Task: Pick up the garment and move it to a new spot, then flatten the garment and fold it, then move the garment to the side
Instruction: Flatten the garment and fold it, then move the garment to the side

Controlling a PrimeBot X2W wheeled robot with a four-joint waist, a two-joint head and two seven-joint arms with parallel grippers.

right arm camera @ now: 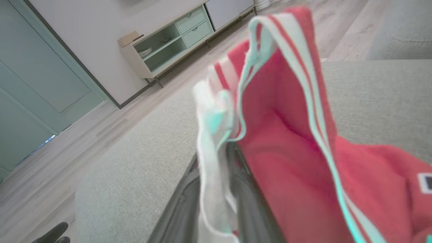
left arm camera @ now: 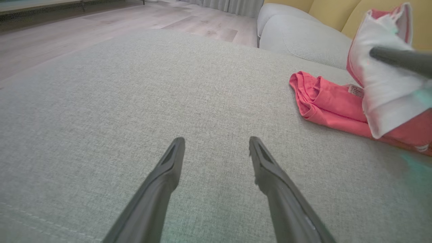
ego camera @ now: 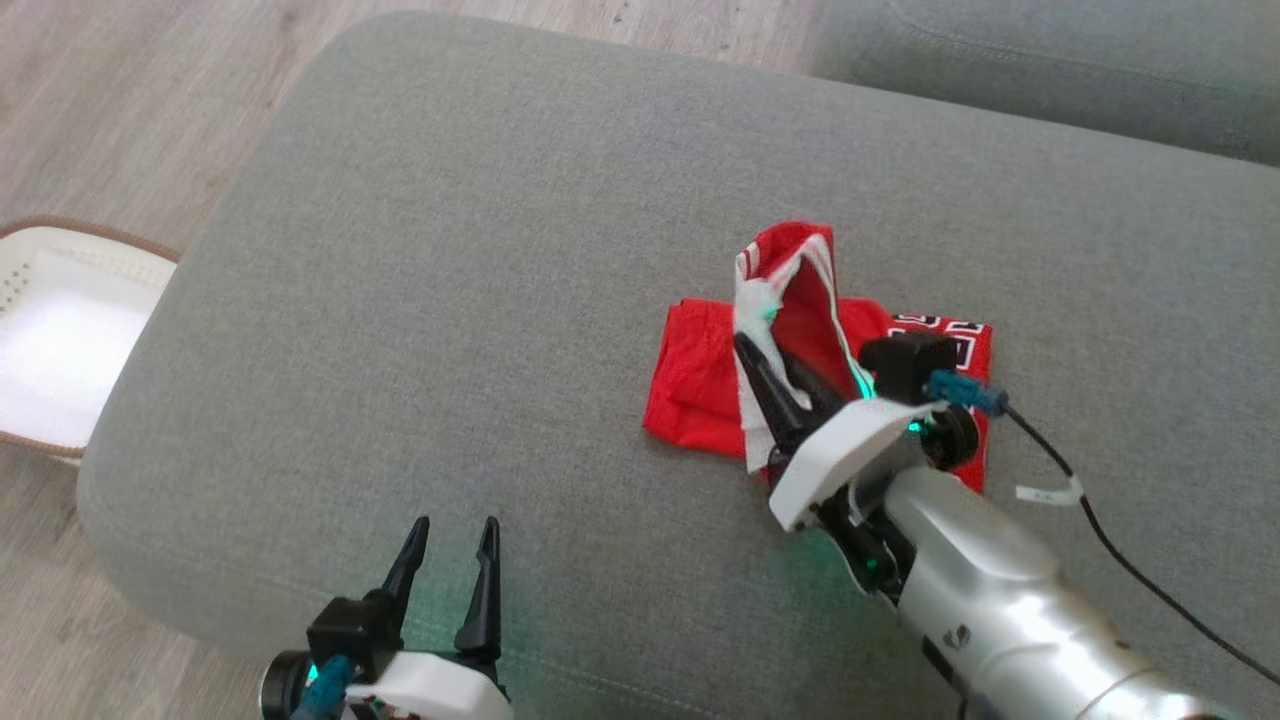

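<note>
The red jersey (ego camera: 700, 380) looks light, limp, likely slippery. The right gripper (ego camera: 765, 355) pinches its white-trimmed edge, a sound hold; the left gripper (ego camera: 455, 525) has its 2 fingers apart.

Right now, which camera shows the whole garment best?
Head view: the garment lies nearly whole on the grey cushion, one edge raised in the right gripper. Left wrist view catches it side-on, cut off at the frame's edge. Right wrist view gives a blurred close-up of the raised fold.
</note>
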